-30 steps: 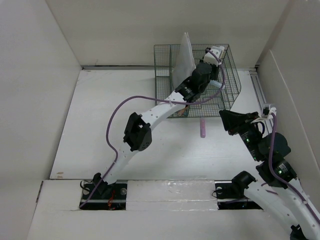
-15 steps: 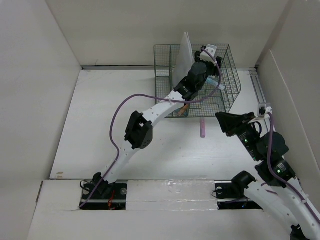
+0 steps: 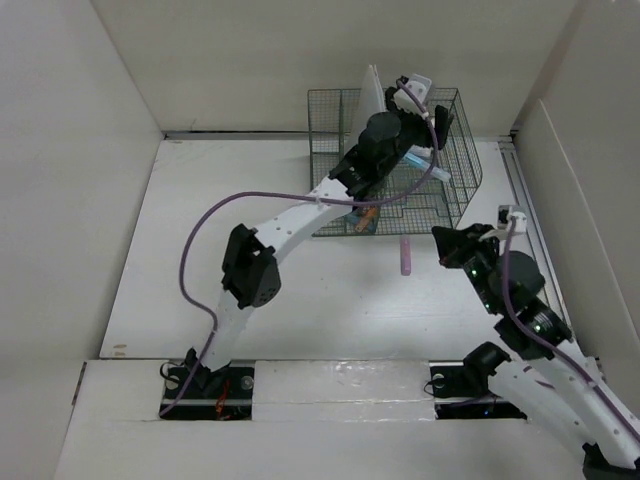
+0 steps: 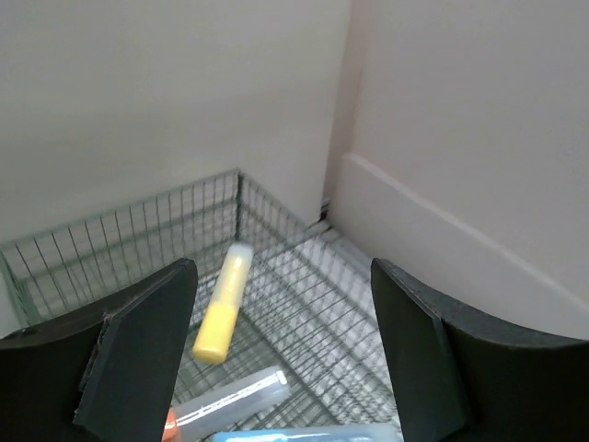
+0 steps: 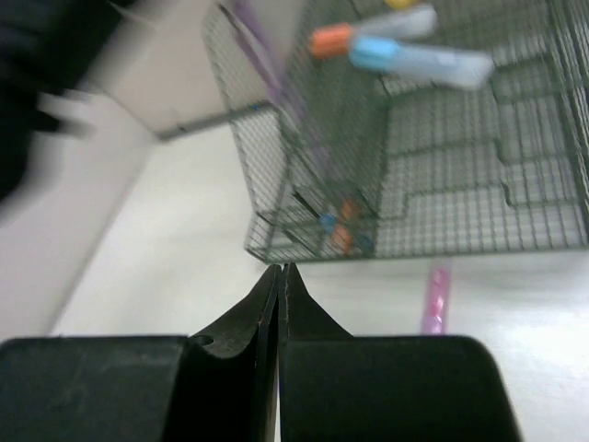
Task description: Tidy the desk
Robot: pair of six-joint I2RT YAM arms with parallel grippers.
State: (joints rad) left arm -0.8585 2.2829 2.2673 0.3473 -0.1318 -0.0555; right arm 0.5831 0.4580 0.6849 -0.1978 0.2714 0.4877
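Left gripper [image 4: 281, 313] is hanging above the wire basket [image 3: 462, 205], over its right-hand compartment, jaws released wide with nothing between them. Right gripper [image 5: 279, 276] is hovering in front of the basket's near wall, jaws clenched tight on nothing.

The desk [image 3: 230, 250] is spreading out white and flat under the basket and away to its front and left. One loose item is lying on it: a pink pen [image 3: 406, 255], just in front of the basket's near wall, lengthwise toward it.

Judgement: the pen looks like the piece in hand, and the right arm is sitting closest to it. To do it well, the jaws should be opening before descending, straddling the pen across its narrow width and toward the end farther from the basket, so the fingers are not snagging the mesh. The left arm should be lifting clear of the basket first.

Basket contents:
- yellow highlighter [image 4: 224, 304], lying on the mesh floor of the right compartment
- clear pen with an orange cap [image 4: 230, 401] and a pale blue pen [image 5: 419, 60], side by side nearer the front
- white sheet [image 3: 370, 105], standing upright at the left side
- small orange and blue bits [image 5: 339, 230] in the low front pocket, too small to identify
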